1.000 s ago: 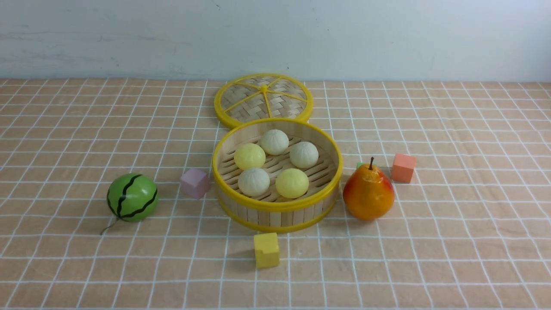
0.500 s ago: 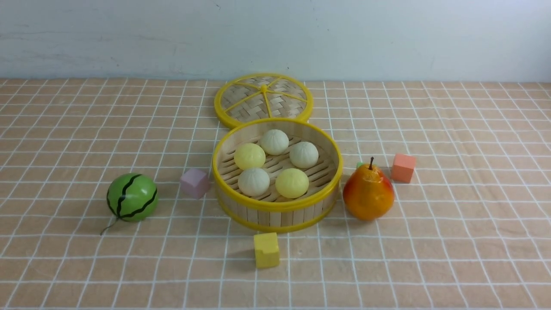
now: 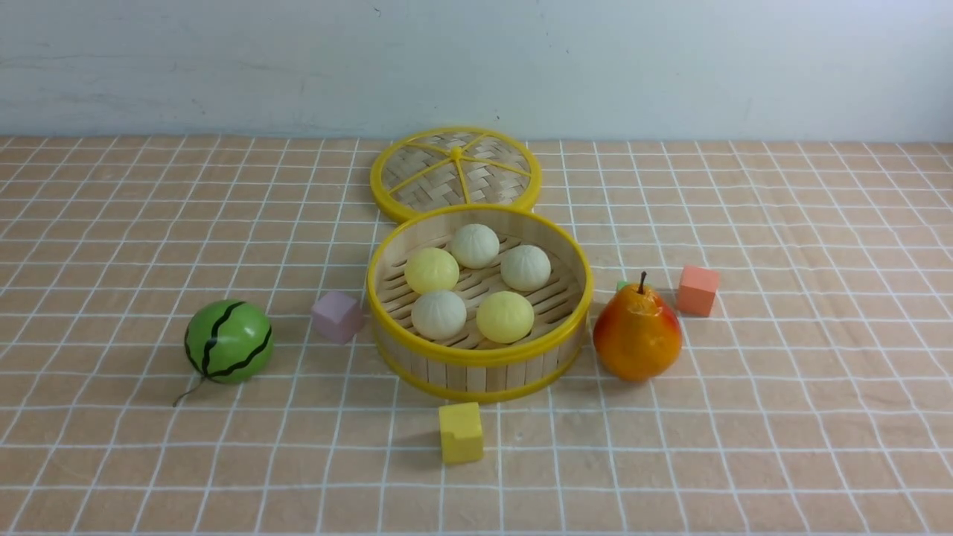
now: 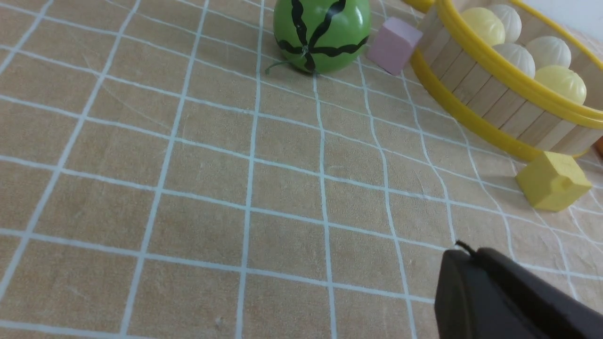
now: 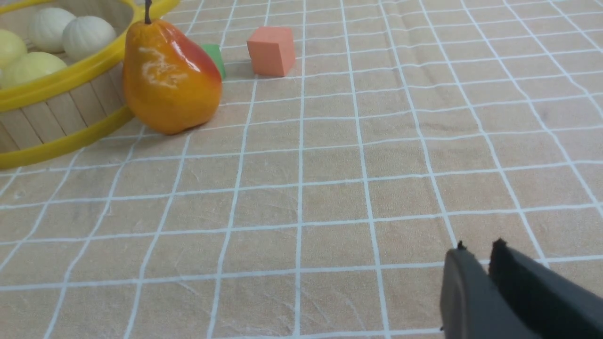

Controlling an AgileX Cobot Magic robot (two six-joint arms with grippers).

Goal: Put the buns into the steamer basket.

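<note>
Buns [image 3: 476, 283], all five, are sitting inside the steamer basket [image 3: 480, 356], so you are seeing both arms hanging low over bare table [image 3: 744, 447], the left gripper [image 4: 464, 252] with jaws pressed together, the right gripper [image 5: 476, 247] with jaws barely parted, neither pinching anything.

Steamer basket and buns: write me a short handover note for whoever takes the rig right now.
Left claw: shut, empty, low over bare cloth, away from everything.
Right claw: jaws nearly together with a narrow gap, empty, over bare cloth.
Steamer basket: mid-table, its lid lying flat behind it.
Buns: all five sit inside the basket, three white and two yellow.
Done: every bun is in.
Left: nothing for the buns; the lid is off, should anyone want it on.
</note>
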